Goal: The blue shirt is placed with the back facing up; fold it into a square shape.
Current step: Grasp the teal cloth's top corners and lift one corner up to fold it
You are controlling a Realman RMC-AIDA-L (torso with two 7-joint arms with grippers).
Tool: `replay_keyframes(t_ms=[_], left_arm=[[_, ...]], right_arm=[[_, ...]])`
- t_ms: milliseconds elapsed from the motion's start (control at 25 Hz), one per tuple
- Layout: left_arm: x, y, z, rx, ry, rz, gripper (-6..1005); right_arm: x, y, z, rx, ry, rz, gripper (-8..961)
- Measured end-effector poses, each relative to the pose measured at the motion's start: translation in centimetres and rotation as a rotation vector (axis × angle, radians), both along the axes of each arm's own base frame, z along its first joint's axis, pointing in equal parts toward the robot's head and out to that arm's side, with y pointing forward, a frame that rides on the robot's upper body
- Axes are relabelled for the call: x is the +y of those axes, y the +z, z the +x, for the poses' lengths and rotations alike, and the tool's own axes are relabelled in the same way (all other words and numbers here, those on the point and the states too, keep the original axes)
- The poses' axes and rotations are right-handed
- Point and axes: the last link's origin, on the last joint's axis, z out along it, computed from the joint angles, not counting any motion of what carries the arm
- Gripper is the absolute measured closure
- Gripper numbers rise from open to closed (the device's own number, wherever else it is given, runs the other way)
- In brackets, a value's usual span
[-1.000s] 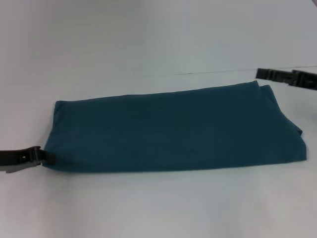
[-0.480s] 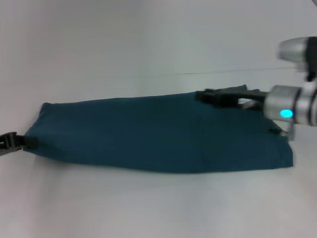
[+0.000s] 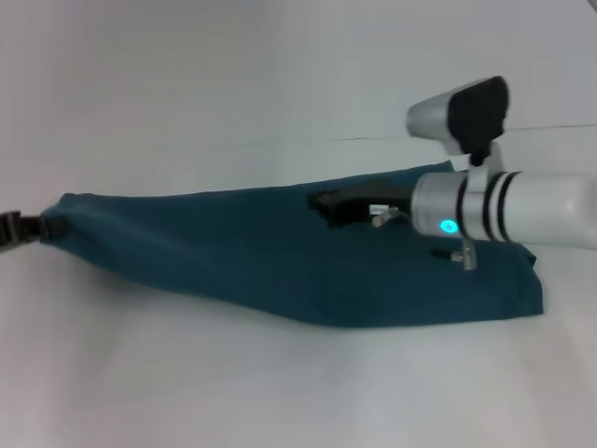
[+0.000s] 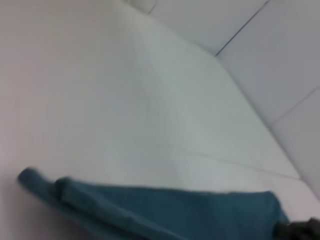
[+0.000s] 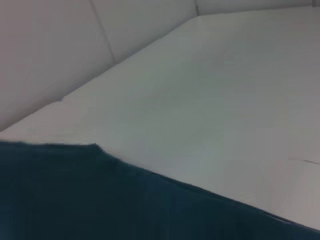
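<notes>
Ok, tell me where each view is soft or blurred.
Head view: soft overall, faint shadow under the blue shirt, right gripper smeared, left gripper cut by the frame edge. Left wrist view: shirt edge streaked and out of focus. Right wrist view: cloth a flat dark mass, no weave visible.

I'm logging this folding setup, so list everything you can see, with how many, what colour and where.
shirt: one, dark teal-blue, folded into a long strip lying across the middle of the table, plain side showing.
table: one, white, under everything.
left pincer: one, black, at the shirt's left end by the picture's edge, seemingly gripping that corner.
right pincer: one, black, on a silver-white arm with a lit blue light, reaching in over the shirt's right half near its far edge; its grip is unclear.
</notes>
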Motion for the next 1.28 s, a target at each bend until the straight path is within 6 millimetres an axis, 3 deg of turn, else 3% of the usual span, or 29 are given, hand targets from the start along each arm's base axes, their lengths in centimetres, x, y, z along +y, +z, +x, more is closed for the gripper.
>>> replay_keyframes(t_ms=[120,480,1280], left_arm=[[0.4,0.6,0.8,-0.007,-0.034,0.016,986],[1.4,1.3,2.4,-0.017,-0.089,0.031,987],[3.4,1.8,5.6,-0.023,-0.188,0.044,979]], right_arm=[[-0.2,-1.0,-0.6,-0.035,0.030,-0.027,949],[-1.3,-3.6,-1.4,-0.150,0.097,-0.123,950],[-2.2,-5.6,-5.3,-0.166,0.216,-0.263,931]])
